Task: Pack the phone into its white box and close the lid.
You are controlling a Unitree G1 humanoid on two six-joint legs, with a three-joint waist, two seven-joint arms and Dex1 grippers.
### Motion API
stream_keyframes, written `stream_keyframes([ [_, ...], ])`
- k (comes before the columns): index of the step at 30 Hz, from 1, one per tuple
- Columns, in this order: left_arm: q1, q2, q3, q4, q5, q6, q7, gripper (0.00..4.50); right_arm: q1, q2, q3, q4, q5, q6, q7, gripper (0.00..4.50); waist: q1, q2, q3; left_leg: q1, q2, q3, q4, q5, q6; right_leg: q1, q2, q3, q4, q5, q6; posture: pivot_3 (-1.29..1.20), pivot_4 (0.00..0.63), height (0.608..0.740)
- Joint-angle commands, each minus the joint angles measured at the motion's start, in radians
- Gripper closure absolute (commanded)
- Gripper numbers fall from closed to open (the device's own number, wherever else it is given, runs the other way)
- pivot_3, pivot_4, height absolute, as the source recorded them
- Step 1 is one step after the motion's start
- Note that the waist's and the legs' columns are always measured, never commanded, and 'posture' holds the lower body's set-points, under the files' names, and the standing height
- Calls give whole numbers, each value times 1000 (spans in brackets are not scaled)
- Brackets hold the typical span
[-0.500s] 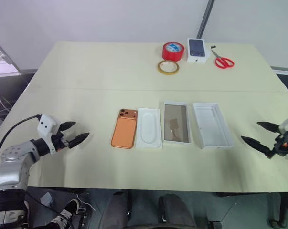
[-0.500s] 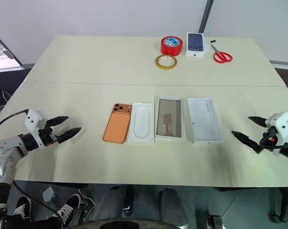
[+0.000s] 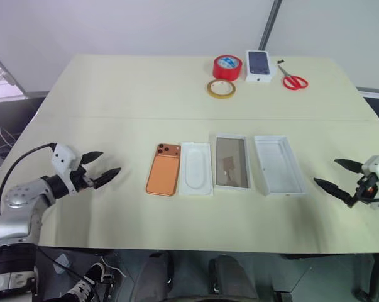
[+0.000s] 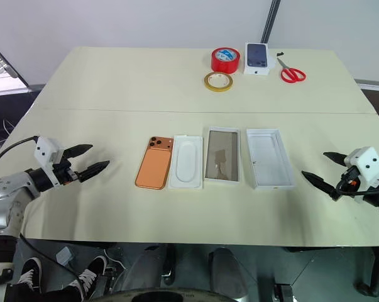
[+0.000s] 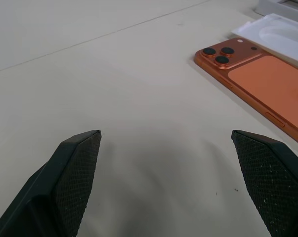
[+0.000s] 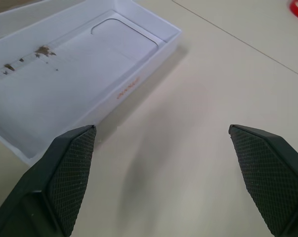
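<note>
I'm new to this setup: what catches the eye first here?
The orange phone lies camera side up at the left end of a row of white packaging parts in the middle of the table. At the far edge sit a red tape roll and red scissors.

cream table with a seam across, pale wall behind, dark floor beside
</note>
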Motion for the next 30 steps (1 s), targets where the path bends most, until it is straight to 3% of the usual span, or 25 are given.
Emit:
stream_keyframes([
  [1, -2, 6, 11, -60, -12, -31, -12, 55, -14, 2, -5, -46, 11, 5, -9, 0, 1, 0, 0, 0, 0, 0, 0, 0, 0, 0, 0, 0, 0, 0, 0, 0, 150, 740],
  [8, -14, -9, -9, -109, 48, -46, 71, 55, -37, -7, 16, -61, 7, 10, -9, 0, 1, 0, 0, 0, 0, 0, 0, 0, 0, 0, 0, 0, 0, 0, 0, 0, 150, 740],
  [13, -8, -6, -41, -211, 113, 73, 196, 55, -59, -4, 37, -123, 14, 31, -9, 0, 1, 1, 0, 0, 0, 0, 0, 0, 0, 0, 0, 0, 0, 0, 0, 0, 150, 740],
  [17, -48, -4, -95, -291, 19, 308, 174, 55, -109, 16, 79, -198, 33, 69, -15, 0, 1, 1, 0, -1, 0, 0, 0, 0, 0, 0, 0, 0, 0, 0, 0, 0, 150, 740],
  [20, -121, -43, -69, -317, -205, 612, 162, 55, -114, 43, 126, -309, 53, 112, -11, 0, 3, 0, 0, -1, 0, 0, 1, 0, 0, 0, 1, -1, 1, 0, 0, 0, 150, 740],
  [25, -226, -128, 6, -335, -474, 939, 246, 55, -100, 89, 238, -544, 102, 223, 1, 0, 3, 0, 0, -3, 0, -1, 3, 0, 0, -1, 1, -1, 1, 0, 1, 0, 150, 740],
  [30, -279, -153, -54, -345, -542, 1103, 303, 55, -106, 93, 358, -635, 58, 230, 31, 0, 2, 0, 0, -2, 0, -2, 3, 0, 0, 0, 3, -1, 1, 0, 1, 0, 150, 740],
])
